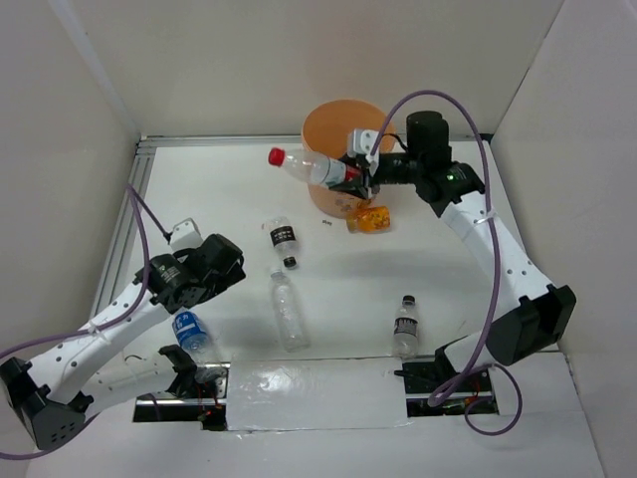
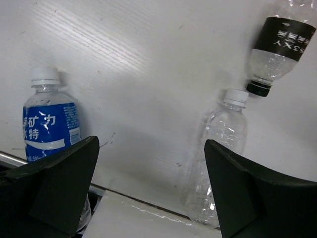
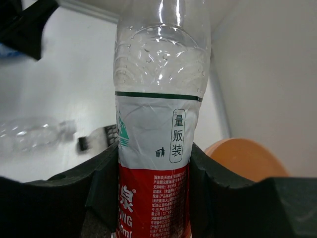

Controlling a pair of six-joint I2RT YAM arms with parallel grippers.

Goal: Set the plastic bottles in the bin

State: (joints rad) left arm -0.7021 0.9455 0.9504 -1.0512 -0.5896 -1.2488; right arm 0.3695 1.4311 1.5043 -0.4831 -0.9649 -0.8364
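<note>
Lower left, the left gripper hangs spread wide, empty. Upper centre, the right gripper clamps the clear, red-capped, red-labelled plastic bottle, cap end jutting past the left rim of the round pale-orange plastic bin. I'd swing it right, over the mouth, before releasing. The right wrist view shows fingers tight on the label; only the top view shows cap and rim.

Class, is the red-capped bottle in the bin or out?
Out: the right gripper holds the red-capped bottle sideways, outside the bin rim.
</note>
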